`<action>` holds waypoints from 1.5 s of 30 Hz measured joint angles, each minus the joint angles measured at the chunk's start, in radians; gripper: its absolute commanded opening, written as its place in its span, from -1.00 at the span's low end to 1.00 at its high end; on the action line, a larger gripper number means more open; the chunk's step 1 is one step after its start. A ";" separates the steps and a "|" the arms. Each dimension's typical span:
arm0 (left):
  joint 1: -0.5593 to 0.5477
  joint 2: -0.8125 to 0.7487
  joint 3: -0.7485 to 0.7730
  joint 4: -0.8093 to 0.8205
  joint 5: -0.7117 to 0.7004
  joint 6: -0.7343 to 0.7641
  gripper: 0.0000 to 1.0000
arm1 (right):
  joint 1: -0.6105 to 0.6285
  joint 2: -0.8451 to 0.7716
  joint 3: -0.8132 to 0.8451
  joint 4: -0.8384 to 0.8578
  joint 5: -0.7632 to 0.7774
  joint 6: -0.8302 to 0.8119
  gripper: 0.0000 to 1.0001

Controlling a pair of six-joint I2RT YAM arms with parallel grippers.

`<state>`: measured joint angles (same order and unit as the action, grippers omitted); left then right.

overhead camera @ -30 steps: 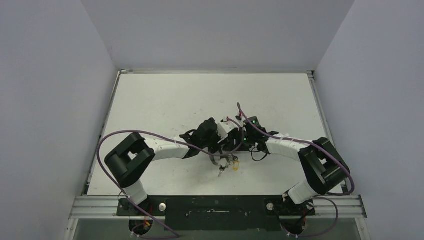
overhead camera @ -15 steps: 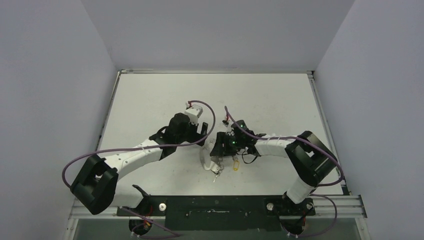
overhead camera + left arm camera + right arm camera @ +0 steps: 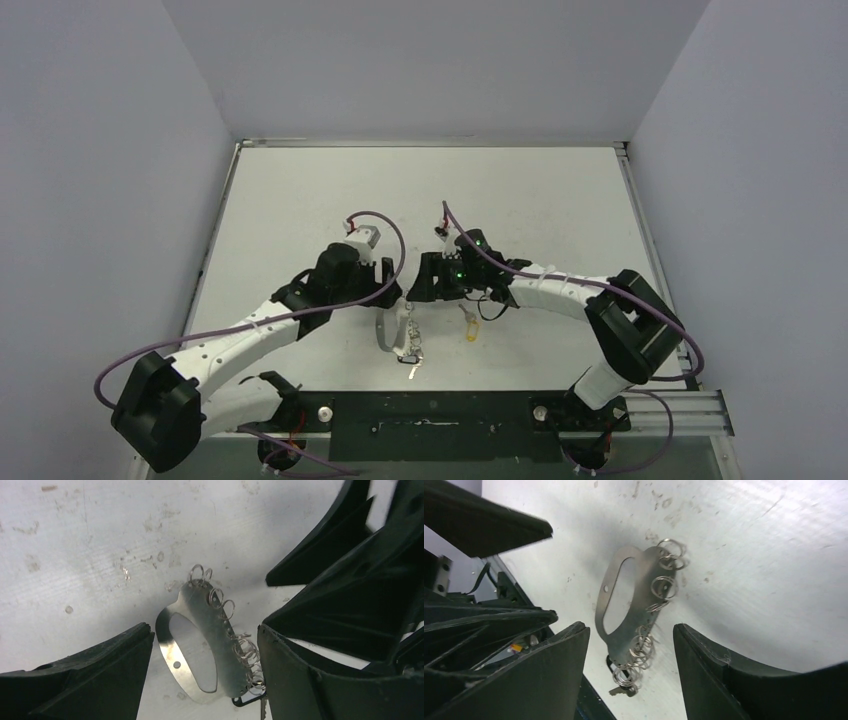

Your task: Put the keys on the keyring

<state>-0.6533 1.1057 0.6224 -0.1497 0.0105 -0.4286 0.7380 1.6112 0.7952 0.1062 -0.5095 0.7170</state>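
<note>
Top external view: the keyring (image 3: 388,332) lies flat on the white tabletop (image 3: 300,200), close to the near edge and about midway along it. Its row of small rings (image 3: 410,330) runs down its right side. One key (image 3: 412,368) hangs off the near end of that row, its blade pointing at the near edge. The key with the yellow tag (image 3: 470,330) lies apart on the tabletop, to the right of the keyring and nearer the right arm.

Both arms reach in over this spot. The left tool (image 3: 392,296) and the right tool (image 3: 425,288) sit just beyond the keyring's far end, close to each other.

Left wrist view: the left tool (image 3: 205,630) is spread wide, with the oval metal loop lying on the scuffed surface between its two fingers (image 3: 90,680). It pinches nothing. A black key tag (image 3: 247,701) peeks out at the loop's lower end.

Right wrist view: the right tool (image 3: 630,627) is likewise spread, the keyring lying between its fingers (image 3: 749,680), ungripped.
</note>
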 measured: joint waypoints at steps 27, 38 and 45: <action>0.003 0.385 0.049 0.049 0.051 0.062 -0.50 | -0.069 0.058 0.044 -0.100 0.016 -0.255 -0.65; 0.005 0.612 0.262 0.102 0.094 0.236 -0.67 | -0.056 0.119 0.019 0.007 -0.003 -0.229 -0.98; 0.005 0.610 0.262 0.113 0.109 0.261 -0.32 | 0.028 0.111 -0.041 0.029 -0.003 -0.198 -0.99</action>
<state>-0.6479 1.7157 0.8848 -0.0372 0.1196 -0.1677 0.7662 1.7226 0.7540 0.1352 -0.5125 0.5194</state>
